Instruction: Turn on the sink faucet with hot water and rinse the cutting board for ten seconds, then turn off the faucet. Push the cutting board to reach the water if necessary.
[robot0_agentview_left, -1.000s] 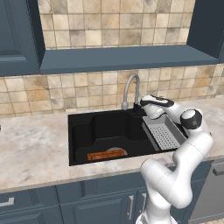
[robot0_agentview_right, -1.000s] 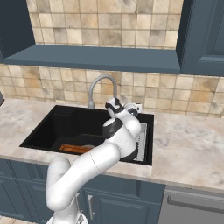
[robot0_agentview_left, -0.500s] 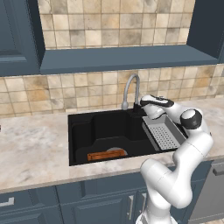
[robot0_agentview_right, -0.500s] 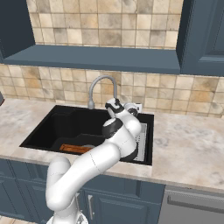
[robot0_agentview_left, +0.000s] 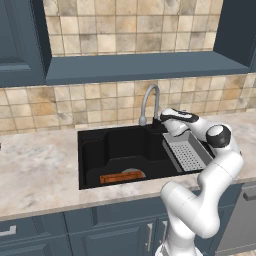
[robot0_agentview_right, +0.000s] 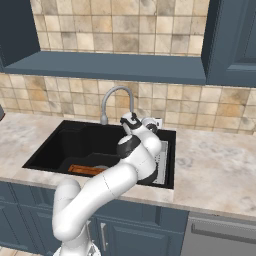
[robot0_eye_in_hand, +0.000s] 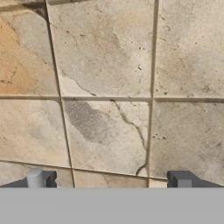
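- Sink (robot0_agentview_left: 95, 150): large black basin set into a marbled countertop (robot0_agentview_left: 35, 170), with a grey drainer tray (robot0_agentview_left: 187, 155) on its right side.
- Faucet (robot0_agentview_left: 150, 102): grey gooseneck at the back rim.
- Cutting board (robot0_agentview_left: 120, 177): small, orange-brown, on the basin floor near the front.
- Gripper (robot0_eye_in_hand: 109, 181): beside the faucet base, facing wall tiles (robot0_eye_in_hand: 105, 127), fingertips spread apart, holding nothing.

Brushed grey metal is seen on the sink faucet (robot0_agentview_left: 150, 100); the sink (robot0_agentview_left: 125, 145) is matt black, the cutting board (robot0_agentview_left: 121, 177) wooden, the worktop (robot0_agentview_left: 40, 170) mottled marble-like stone.
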